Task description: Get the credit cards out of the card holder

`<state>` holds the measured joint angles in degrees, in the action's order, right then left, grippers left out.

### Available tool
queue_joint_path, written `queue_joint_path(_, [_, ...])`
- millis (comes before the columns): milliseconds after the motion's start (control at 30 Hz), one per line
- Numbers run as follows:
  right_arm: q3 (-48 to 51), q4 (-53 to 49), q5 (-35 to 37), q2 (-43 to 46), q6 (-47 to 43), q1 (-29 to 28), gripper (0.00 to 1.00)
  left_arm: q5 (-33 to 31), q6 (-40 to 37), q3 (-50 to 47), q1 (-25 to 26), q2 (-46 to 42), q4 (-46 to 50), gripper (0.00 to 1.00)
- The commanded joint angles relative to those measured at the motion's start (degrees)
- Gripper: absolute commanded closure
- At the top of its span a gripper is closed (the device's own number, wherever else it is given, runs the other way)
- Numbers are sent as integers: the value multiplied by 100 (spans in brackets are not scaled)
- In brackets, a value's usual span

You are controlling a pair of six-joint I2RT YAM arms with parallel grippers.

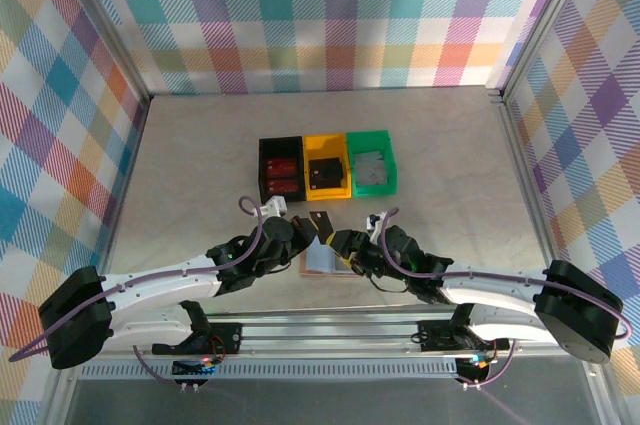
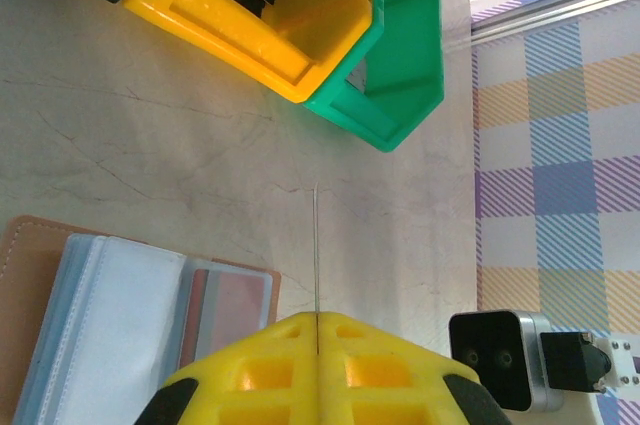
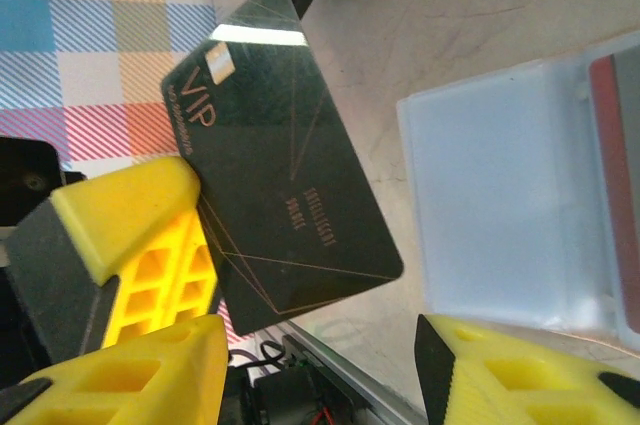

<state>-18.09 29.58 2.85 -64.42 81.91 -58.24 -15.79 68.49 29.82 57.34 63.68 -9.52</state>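
One black credit card (image 3: 290, 145) pinched in left tool (image 2: 316, 317), held clear of open card holder (image 3: 490, 195) on surface (image 2: 150, 125); right tool (image 3: 322, 345) spread nearby, presumably ready to take it over.

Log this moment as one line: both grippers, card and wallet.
left gripper: shut on black VIP plastic card | right gripper: open | tan leather card holder: lying open
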Motion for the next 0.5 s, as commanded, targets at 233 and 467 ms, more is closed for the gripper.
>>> queue_joint_path(233, [-140, 839, 549, -204, 191, -208, 52, -205, 217, -100, 84, -66, -279, 100])
queue_joint_path(467, [-140, 888, 758, -395, 572, -368, 53, -283, 261, -112, 84, -125, -245, 100])
